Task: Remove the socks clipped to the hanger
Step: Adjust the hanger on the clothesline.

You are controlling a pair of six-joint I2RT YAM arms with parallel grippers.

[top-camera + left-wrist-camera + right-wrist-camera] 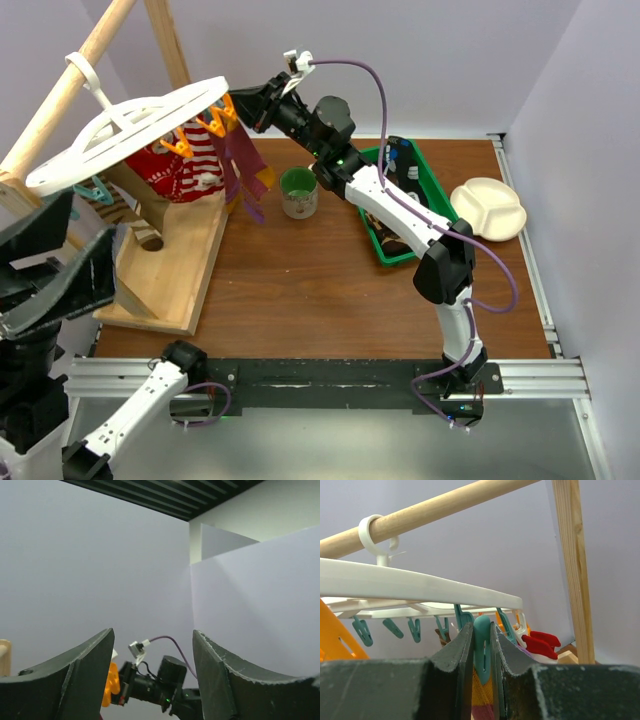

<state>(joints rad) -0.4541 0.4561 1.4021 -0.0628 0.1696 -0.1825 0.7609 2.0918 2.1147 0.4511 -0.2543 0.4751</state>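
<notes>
My right fingers (481, 630) are clenched on a teal clip (481, 647) that dangles just under the near rim of the hanger (420, 587). The hanger hangs tilted from the wooden pole (445, 510). The socks (190, 165) (red-and-white striped, a purple one beside) hang clipped below that rim, over the frame's base (175, 265). My left fingers (152, 635) stand spread with nothing between them, raised off the table's left edge. Bare table (300, 290) lies between the base and the green bin (436, 190), which holds dark things partly hidden by my right arm (400, 210). A green cup (298, 192) stands near the socks; its contents I cannot tell. A white divided plate (488, 208) sits by the right edge.
</notes>
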